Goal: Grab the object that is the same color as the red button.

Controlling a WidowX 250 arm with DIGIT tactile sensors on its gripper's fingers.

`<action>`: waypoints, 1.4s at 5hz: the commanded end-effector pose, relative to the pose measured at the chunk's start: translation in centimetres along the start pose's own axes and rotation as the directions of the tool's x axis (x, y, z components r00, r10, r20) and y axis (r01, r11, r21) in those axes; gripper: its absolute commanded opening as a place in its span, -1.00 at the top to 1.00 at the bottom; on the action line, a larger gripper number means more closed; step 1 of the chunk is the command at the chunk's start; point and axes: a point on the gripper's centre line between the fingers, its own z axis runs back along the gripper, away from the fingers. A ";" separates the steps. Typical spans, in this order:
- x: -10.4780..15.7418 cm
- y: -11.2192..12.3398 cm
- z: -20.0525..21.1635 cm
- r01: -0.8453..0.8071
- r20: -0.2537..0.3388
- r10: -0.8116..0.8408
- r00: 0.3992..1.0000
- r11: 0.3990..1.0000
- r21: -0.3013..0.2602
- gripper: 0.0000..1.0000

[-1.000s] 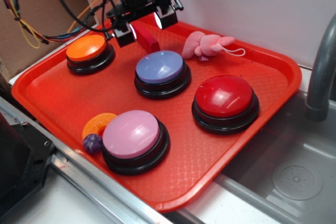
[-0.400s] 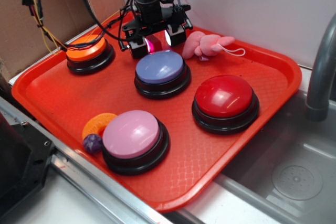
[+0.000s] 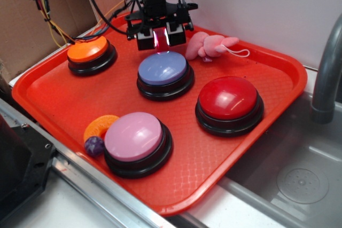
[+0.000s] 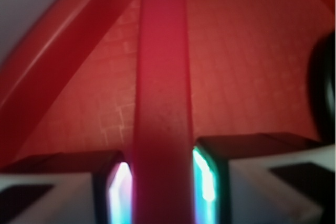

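The red block is a small bar standing between my gripper's fingers at the back of the red tray. My gripper is shut on it, just behind the blue-purple button. In the wrist view the block runs straight up the middle of the frame, and my gripper has its glowing pads pressed against both sides of it. The red button, a glossy dark-red dome on a black base, sits at the tray's right, well apart from my gripper.
On the tray are also an orange button at the back left, a pink button in front, a pink plush toy right of my gripper, and an orange ring beside a purple piece. A sink and a faucet lie to the right.
My gripper moved right and turned square over the red block, came down around it, and its fingers closed from wide apart onto the block's sides.
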 end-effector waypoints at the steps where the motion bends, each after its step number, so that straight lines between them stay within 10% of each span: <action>1: 0.6 2.2 9.5 0.336 0.068 -0.331 0.941 0.937 -0.092 1.00; 3: -2.3 6.3 15.9 0.549 0.044 -0.553 0.832 0.809 -0.212 1.00; 7: -5.9 12.0 19.6 0.546 0.164 -0.523 0.837 0.770 -0.330 1.00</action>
